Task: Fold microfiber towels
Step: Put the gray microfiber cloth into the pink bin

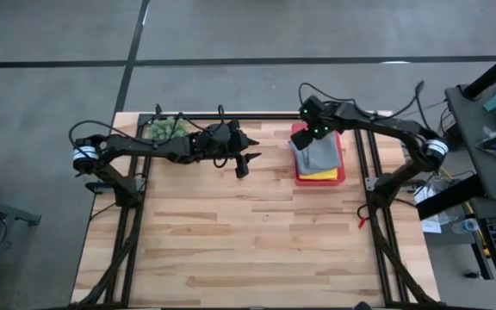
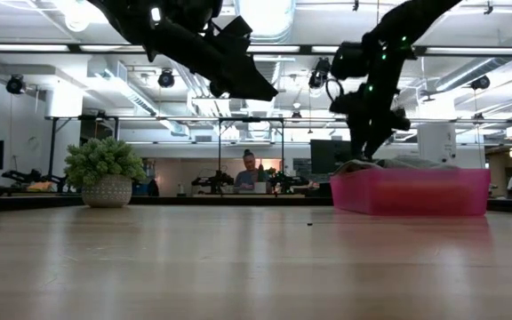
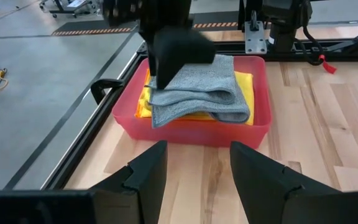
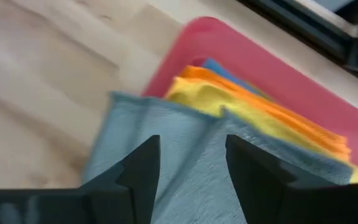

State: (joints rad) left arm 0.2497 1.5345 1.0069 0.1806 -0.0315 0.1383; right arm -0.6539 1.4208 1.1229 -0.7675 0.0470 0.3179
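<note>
Two parted right fingers [image 4: 188,168] hover just above the folded grey towel [image 4: 185,162].

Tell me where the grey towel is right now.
The grey towel lies folded on top of the towel stack in the pink tray, at the table's far right in the high view, directly beneath the right gripper.
</note>
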